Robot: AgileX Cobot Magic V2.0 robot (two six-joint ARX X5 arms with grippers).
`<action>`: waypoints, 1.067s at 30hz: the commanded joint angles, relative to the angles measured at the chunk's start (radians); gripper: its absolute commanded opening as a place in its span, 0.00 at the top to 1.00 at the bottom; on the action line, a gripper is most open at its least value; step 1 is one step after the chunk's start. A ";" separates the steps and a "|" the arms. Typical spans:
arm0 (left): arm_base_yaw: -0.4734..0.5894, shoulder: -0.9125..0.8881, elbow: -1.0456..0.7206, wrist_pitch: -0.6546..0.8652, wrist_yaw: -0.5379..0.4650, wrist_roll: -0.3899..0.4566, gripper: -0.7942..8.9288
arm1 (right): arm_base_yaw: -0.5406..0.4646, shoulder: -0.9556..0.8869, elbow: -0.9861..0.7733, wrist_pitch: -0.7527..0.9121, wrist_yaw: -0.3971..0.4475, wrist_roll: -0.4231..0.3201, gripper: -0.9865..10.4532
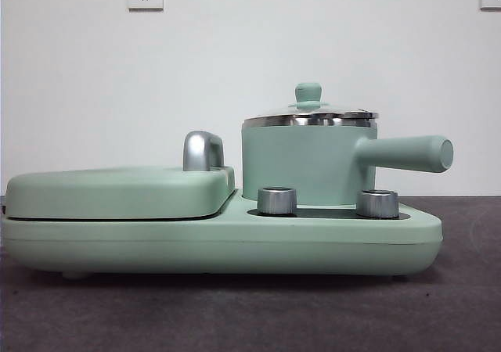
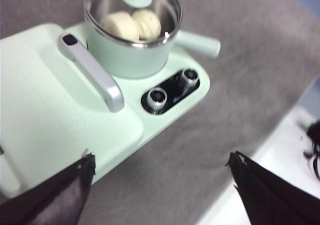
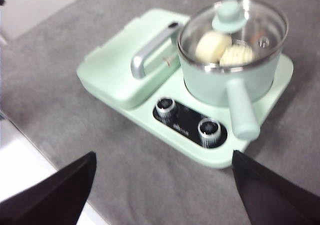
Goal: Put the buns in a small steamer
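Note:
The small steamer (image 1: 307,160) is a mint-green pot with a long side handle, standing on the right of the green base with its glass lid on. Through the lid, both buns lie inside: the smooth cream roll (image 2: 120,26) (image 3: 212,46) beside the ridged shell-shaped bun (image 2: 148,23) (image 3: 237,55). My left gripper (image 2: 160,185) is open and empty, held above and away from the appliance. My right gripper (image 3: 162,185) is open and empty too, above the table in front of the knobs. Neither arm shows in the front view.
A flat mint-green griddle (image 1: 117,192) with a chrome handle (image 1: 202,150) lies shut on the left of the base. Two steel knobs (image 1: 276,200) (image 1: 376,203) sit on the front panel. Grey cloth (image 1: 235,313) covers the table; its white edge (image 2: 270,185) shows nearby.

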 commanded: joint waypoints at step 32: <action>0.127 -0.284 -0.307 0.278 -0.054 -0.098 0.91 | 0.009 0.002 -0.001 0.042 0.008 -0.022 0.89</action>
